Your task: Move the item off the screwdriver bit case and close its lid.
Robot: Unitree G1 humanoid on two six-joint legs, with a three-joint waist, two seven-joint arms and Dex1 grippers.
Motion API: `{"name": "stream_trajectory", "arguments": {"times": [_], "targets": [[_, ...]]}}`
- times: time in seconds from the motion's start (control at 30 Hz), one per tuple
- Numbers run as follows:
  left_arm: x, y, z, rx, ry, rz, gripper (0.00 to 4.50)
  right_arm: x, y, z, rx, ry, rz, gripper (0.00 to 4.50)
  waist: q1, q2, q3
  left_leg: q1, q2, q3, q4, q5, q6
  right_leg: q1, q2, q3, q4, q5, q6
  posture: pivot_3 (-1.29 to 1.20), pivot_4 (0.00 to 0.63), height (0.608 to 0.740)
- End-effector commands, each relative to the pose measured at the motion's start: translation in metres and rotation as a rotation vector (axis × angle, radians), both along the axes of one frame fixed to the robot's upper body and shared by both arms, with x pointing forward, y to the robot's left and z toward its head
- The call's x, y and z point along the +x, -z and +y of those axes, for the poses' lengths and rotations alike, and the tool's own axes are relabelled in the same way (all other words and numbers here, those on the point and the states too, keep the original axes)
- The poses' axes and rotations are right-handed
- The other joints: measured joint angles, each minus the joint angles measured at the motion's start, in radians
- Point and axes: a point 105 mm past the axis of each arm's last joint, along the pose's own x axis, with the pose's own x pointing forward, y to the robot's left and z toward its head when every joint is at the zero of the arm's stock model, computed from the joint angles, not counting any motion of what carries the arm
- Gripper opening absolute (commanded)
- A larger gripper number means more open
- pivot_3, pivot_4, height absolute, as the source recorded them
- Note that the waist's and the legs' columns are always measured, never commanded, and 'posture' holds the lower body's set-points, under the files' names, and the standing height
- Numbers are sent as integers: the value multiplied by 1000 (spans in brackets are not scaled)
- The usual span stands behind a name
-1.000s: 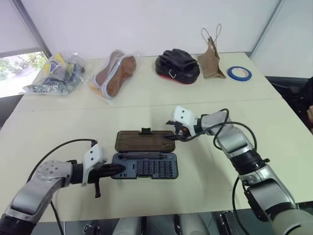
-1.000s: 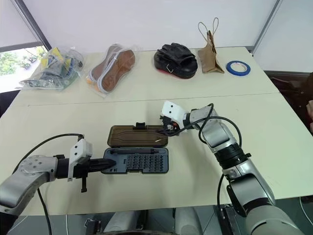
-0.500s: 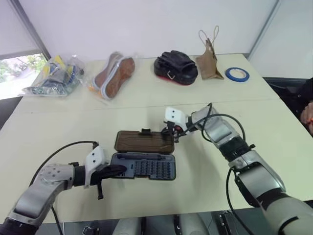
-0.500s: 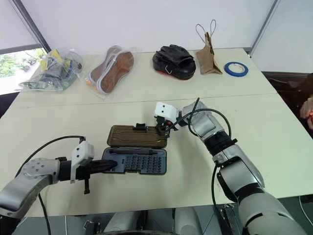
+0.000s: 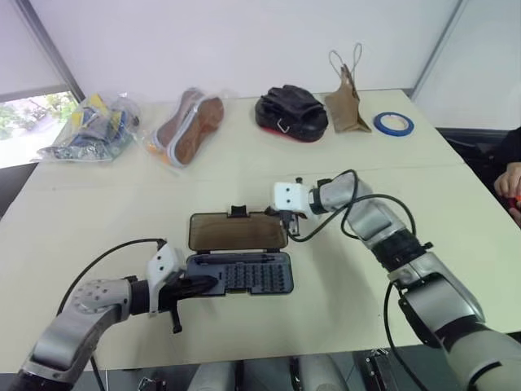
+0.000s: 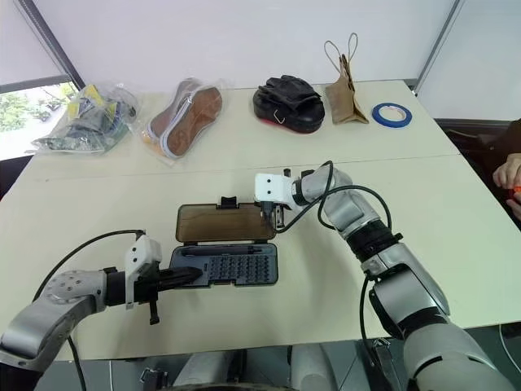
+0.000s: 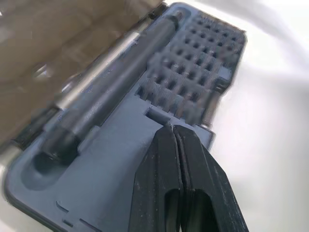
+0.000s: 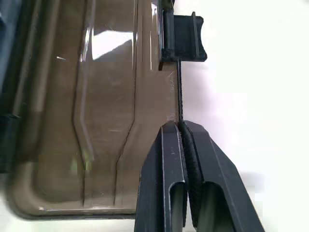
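Note:
The screwdriver bit case lies open mid-table. Its blue-grey base (image 5: 248, 274) holds a driver handle (image 7: 104, 92) and rows of bits. The translucent brown lid (image 5: 236, 234) is tilted up off the table, with a black latch (image 8: 183, 42) on its far rim. My right gripper (image 5: 286, 221) is at the lid's right far corner, and the lid's thin rim runs in between its shut fingers (image 8: 169, 159). My left gripper (image 5: 205, 284) is shut, its tips (image 7: 173, 129) resting on the left end of the base.
Along the table's far side lie a clear bag of items (image 5: 89, 126), bagged insoles (image 5: 189, 122), a black pouch (image 5: 293, 110), a brown paper bag (image 5: 346, 91) and a blue tape roll (image 5: 394, 124). A person's hand (image 5: 509, 179) is at the right edge.
My right gripper closed on the lid's corner, and the lid has risen from flat on the table to tilted up. The left gripper stayed on the base.

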Motion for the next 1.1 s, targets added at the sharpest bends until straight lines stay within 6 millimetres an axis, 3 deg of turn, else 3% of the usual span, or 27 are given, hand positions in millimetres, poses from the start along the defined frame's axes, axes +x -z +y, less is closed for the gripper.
{"name": "stream_trajectory", "arguments": {"times": [0.03, 0.13, 0.27, 0.4, 0.53, 0.6, 0.73, 0.93, 1.1], "targets": [[-6, 6, 0, 37, 15, 37, 0, -2, -28, -6, 56, 14, -116, 26, 4, 0, 0, -1, 0, 0, 0, 0, 0, -1, 0, 0, 0, 0, 0, 0, 150, 740], [-2, -5, -5, -11, 15, 34, 0, -7, -28, -8, 48, 4, -145, 26, 4, 0, 0, -3, 0, 0, 0, 0, 0, -2, 0, 0, 0, 0, -1, 0, 150, 740], [8, -55, -19, -274, 3, 41, 0, -8, -26, -8, 68, 15, -136, 26, 4, -2, 2, -8, 0, 0, 2, 0, 0, -6, 0, -1, 0, 0, 0, 0, 150, 740], [16, -92, -18, -459, -6, 54, 0, -9, -25, -5, 71, 8, -145, 26, 2, -4, 3, -13, 0, -2, 4, 2, -3, -11, 0, -1, 1, 2, 2, 0, 150, 740], [69, -125, 14, -559, -263, -109, 0, -8, -24, -5, 60, 3, -161, 26, 4, -4, 4, -13, 0, -2, 4, 2, -3, -12, 0, -2, 1, 2, 2, 0, 150, 740], [96, -120, 33, -486, -401, -175, 0, -7, -25, -5, 63, 6, -167, 26, 4, -5, 4, -13, 0, -3, 4, 3, -5, -11, 1, -2, 1, 2, 2, 0, 150, 740], [129, -83, 58, -283, -541, -215, 0, -7, -25, -3, 63, 4, -166, 26, 1, -5, 3, -13, -1, -1, 2, 6, -10, -12, 1, -1, 1, 2, 2, 0, 150, 740], [141, -22, 50, -144, -416, -117, 0, -12, -24, 2, 65, -6, -148, 26, 4, -6, 4, -14, -1, -1, 1, 6, -10, -13, 1, -1, 0, 2, 2, 0, 150, 740], [138, -16, 31, -175, -248, -31, 0, -12, -22, 1, 63, 11, -131, 26, 4, -6, 4, -14, -1, -1, 1, 5, -8, -13, 1, -2, 0, 2, 2, 0, 150, 740]]}}
